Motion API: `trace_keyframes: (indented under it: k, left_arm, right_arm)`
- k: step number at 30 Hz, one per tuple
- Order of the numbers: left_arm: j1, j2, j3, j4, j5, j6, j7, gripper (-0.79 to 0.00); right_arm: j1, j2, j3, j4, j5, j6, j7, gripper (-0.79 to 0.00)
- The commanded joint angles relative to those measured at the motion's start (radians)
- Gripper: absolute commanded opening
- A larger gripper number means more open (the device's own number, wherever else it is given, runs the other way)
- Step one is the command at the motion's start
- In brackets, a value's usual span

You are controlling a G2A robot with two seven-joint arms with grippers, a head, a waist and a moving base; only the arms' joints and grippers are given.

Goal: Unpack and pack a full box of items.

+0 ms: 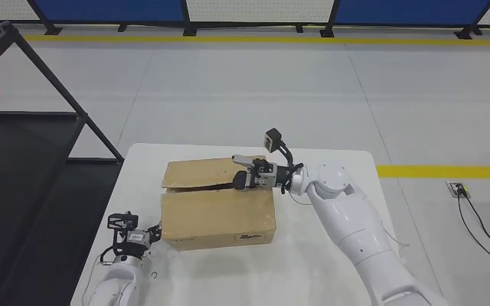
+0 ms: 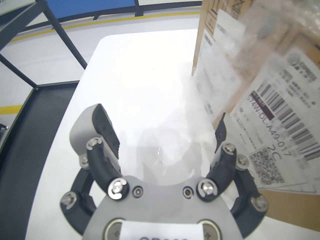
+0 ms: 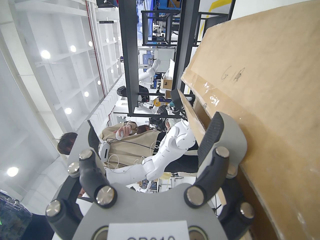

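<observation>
Cardboard box [image 1: 218,210] at middle of counter [image 1: 329,252], top flaps nearly shut, far flap [image 1: 203,172] slightly lifted. Right jaws released, spread wide at seam between flaps, one finger [image 3: 212,136] just beside flap edge. Left jaws released, holding nothing, low over counter beside box end bearing shipping labels [image 2: 282,126].

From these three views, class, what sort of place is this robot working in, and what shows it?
Probably a robotics lab or test hall. Yellow floor lines and blue partition panels divide the open floor, black metal racks stand around, and another white robot arm is set up in the background.
</observation>
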Motion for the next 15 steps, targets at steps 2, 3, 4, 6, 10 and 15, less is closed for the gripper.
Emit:
trace_keyframes:
  k: [2, 3, 4, 6, 10, 15]
  left_arm:
    - [0.001, -0.002, 0.000, 0.006, 0.003, 0.003, 0.012, 0.000]
    - [0.002, -0.004, -0.001, 0.009, -0.001, 0.012, 0.016, 0.000]
    - [0.001, -0.005, -0.001, 0.011, -0.009, 0.020, 0.019, 0.000]
    - [-0.003, -0.009, -0.001, 0.017, -0.021, 0.029, 0.027, 0.000]
    - [-0.014, -0.013, 0.008, 0.028, 0.012, 0.069, 0.043, 0.000]
    - [-0.037, -0.023, 0.033, 0.060, 0.081, 0.171, 0.066, 0.000]
  right_arm:
    - [0.004, -0.003, -0.007, 0.004, 0.005, -0.002, -0.004, 0.000]
    - [0.006, -0.004, -0.010, 0.006, 0.007, -0.003, -0.003, 0.000]
    - [0.009, -0.005, -0.013, 0.009, 0.009, -0.002, -0.003, 0.000]
    - [0.014, -0.008, -0.019, 0.015, 0.011, -0.002, -0.001, 0.000]
    - [0.024, -0.012, -0.029, 0.028, 0.017, -0.004, 0.002, 0.000]
    - [0.032, -0.016, -0.037, 0.042, 0.022, -0.008, 0.006, 0.000]
